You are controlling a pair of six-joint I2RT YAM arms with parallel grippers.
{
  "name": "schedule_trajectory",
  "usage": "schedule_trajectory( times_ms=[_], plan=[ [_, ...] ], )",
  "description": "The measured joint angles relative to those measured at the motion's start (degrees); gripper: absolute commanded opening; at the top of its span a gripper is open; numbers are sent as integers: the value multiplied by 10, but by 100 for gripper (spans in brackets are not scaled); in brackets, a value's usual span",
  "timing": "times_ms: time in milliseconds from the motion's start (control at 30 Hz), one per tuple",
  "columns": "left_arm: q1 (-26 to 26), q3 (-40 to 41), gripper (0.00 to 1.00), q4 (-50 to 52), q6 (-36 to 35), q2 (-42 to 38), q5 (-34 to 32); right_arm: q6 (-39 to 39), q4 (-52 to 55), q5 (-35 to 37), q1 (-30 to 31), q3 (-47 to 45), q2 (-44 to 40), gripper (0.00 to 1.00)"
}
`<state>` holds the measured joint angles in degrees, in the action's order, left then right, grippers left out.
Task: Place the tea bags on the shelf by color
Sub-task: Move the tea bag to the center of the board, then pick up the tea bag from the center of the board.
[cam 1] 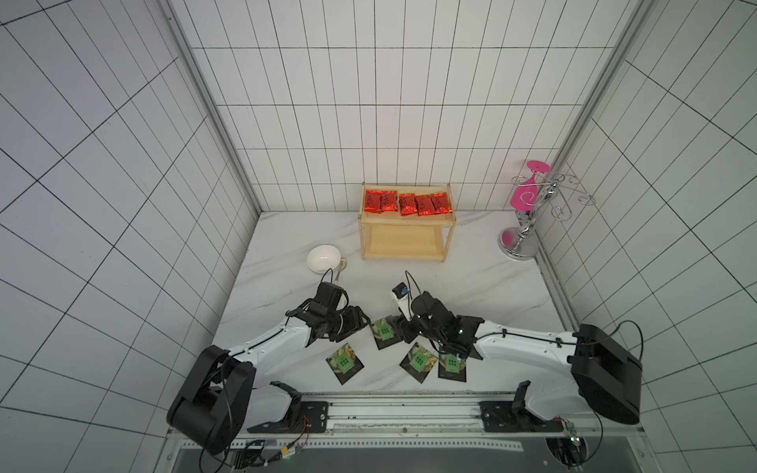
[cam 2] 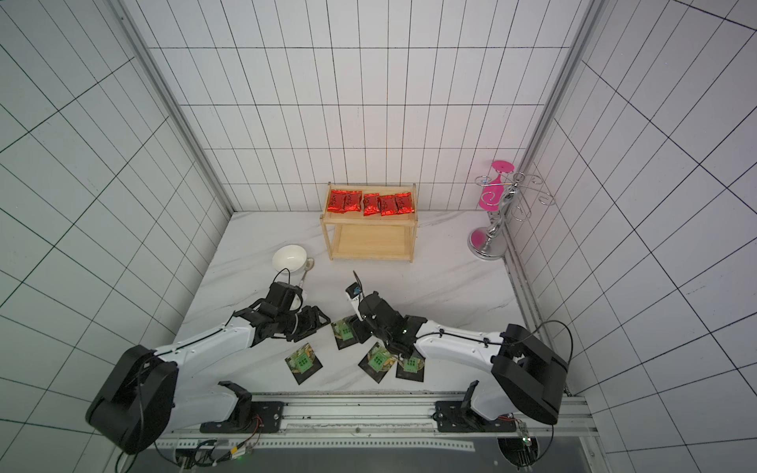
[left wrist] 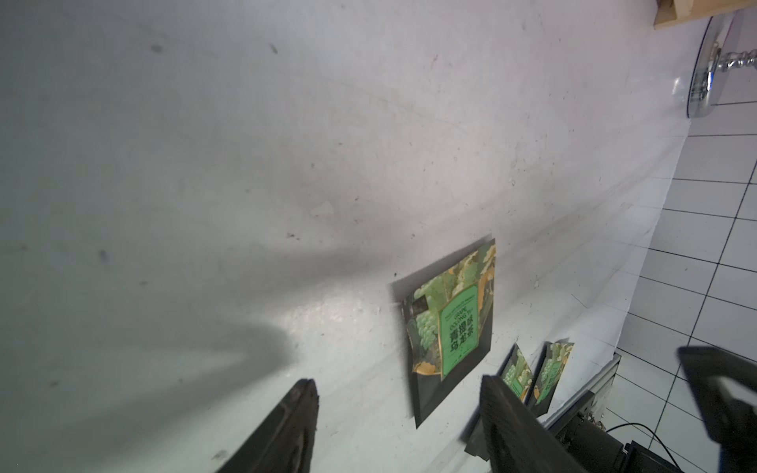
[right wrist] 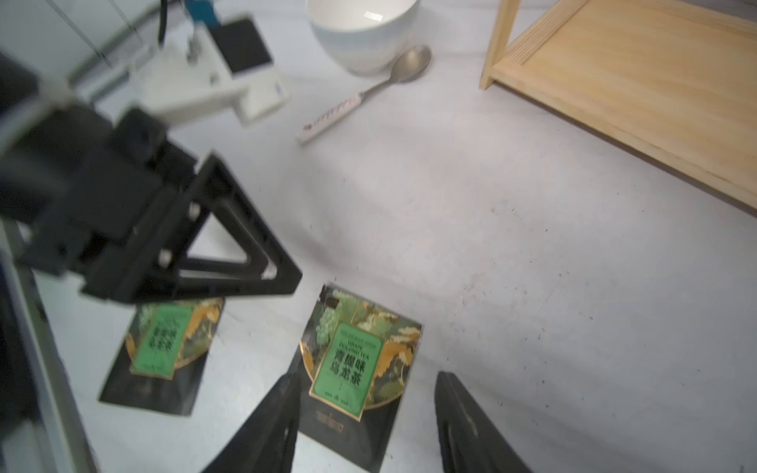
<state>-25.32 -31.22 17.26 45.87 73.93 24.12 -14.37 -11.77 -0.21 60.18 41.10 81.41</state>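
The right gripper [right wrist: 368, 376] is above a dark square green-labelled sachet [right wrist: 352, 360], jaws parted. The left gripper [left wrist: 398, 381] is hanging wide and empty. The flat, thin sachet risks slipping from the closing fingers.

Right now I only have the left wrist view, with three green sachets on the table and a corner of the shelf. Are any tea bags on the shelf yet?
Observer: Yes. Five red packets lie in a row on the top tier of the shelf.
Operator: And the lower tier?
Observer: The lower tier is bare wood, with no sachet on it.
Operator: Any green sachets I'm missing?
Observer: One. A fourth sachet lies flat on the table, close beside the left arm.
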Motion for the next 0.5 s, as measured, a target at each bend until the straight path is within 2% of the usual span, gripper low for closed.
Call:
schedule_trajectory(
  times_ms=[100,300,400,500],
  plan=[
    [-11,-10,65,-16,-2,29,4,-29,-52,-64,-49,-8,33,36],
    [-18,-14,60,-30,-3,62,5,-73,-123,-171,-89,-20,123,17],
    [-26,-19,56,-38,-4,74,6,-87,-152,-209,-99,-20,157,11],
    [-31,-22,54,-52,-3,86,8,-93,-168,-232,-104,-20,182,10]
  ],
)
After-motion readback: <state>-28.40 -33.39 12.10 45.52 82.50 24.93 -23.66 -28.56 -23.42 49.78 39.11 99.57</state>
